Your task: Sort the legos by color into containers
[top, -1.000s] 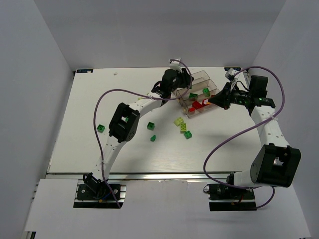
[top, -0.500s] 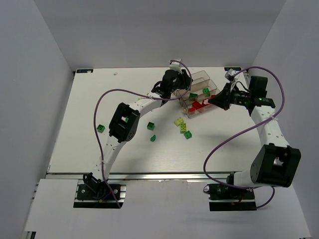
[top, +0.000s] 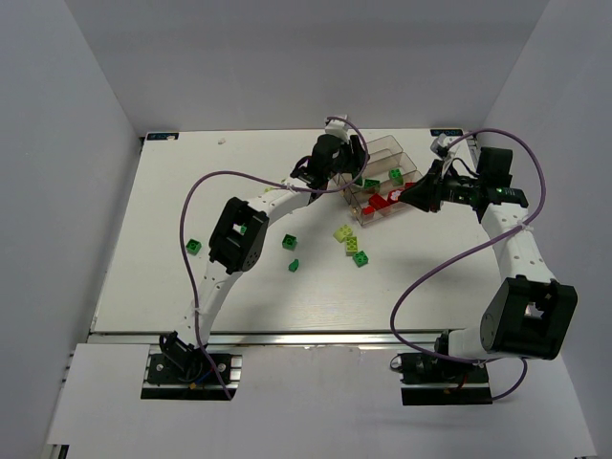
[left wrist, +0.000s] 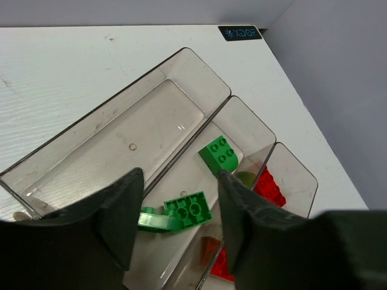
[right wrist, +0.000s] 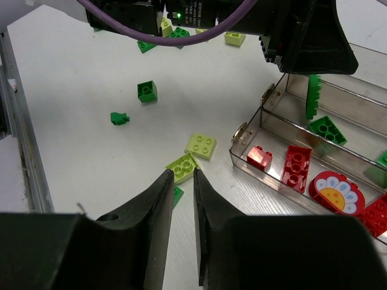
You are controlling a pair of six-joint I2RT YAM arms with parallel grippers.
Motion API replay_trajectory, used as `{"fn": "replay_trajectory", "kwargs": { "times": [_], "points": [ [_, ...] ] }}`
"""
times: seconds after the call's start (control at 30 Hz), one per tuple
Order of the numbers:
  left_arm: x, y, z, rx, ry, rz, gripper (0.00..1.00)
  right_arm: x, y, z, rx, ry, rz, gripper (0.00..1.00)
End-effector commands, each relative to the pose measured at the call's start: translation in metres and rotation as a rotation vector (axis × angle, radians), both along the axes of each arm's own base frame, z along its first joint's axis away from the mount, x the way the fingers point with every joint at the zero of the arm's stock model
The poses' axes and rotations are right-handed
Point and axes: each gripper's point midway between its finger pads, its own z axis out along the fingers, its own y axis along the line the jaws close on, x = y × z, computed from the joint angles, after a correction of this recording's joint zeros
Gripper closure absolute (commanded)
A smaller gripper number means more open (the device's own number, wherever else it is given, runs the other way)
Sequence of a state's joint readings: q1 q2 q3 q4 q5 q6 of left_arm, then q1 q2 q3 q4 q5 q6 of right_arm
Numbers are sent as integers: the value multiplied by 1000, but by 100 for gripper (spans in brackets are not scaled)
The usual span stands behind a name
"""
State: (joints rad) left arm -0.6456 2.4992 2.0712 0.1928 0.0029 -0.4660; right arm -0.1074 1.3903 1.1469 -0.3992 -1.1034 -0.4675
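right wrist reveals a flower-faced red lego [right wrist: 332, 194].

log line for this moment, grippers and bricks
left gripper open above middle bin | right gripper open, empty | loose legos on table

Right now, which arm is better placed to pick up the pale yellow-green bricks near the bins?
Probably right: the right gripper points toward the pale yellow-green bricks, just beyond its fingertips. The left gripper faces away, over the bins.
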Motion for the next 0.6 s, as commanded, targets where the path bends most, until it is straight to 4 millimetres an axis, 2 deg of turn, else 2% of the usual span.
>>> {"fn": "replay_trajectory", "kwargs": {
  "times": [0.0,0.07,0.17,0.23,0.27,0.3,0.33,0.37,0.4,0.43,0.47,0.5,0.53,0.57],
  "points": [
    [3,2,31,-14,-47,19,36,-4,1,-1,5,-3,22,74],
    [2,2,34,-18,-49,17,31,-4,1,-2,2,-2,21,73],
    [1,2,41,-20,-56,14,31,-4,0,-2,-8,-6,20,70],
    [-3,6,58,-32,-74,15,31,-5,-1,-4,-25,-9,23,68],
    [-3,9,64,-30,-85,17,32,-6,-1,-6,-33,-11,28,63],
    [-9,14,91,-47,-116,19,33,-10,0,-10,-41,10,34,60],
    [-14,20,87,-24,-105,21,35,-11,3,-13,-64,-22,65,57],
    [-18,26,90,-17,-100,28,39,-16,5,-17,-82,-21,90,50],
    [-19,39,94,-10,-93,46,46,-18,5,-25,-130,-13,102,48],
    [-30,52,127,-33,-121,51,60,-30,13,-39,-168,21,159,46],
    [-38,70,98,1,-55,65,66,-33,16,-42,-193,27,180,44],
    [-45,84,98,3,-40,83,68,-35,13,-50,-238,46,177,43],
    [-60,102,131,-29,-69,99,68,-41,25,-55,-259,55,217,43],
    [-73,125,96,12,3,124,66,-44,27,-63,-273,82,210,42]
  ]
}}
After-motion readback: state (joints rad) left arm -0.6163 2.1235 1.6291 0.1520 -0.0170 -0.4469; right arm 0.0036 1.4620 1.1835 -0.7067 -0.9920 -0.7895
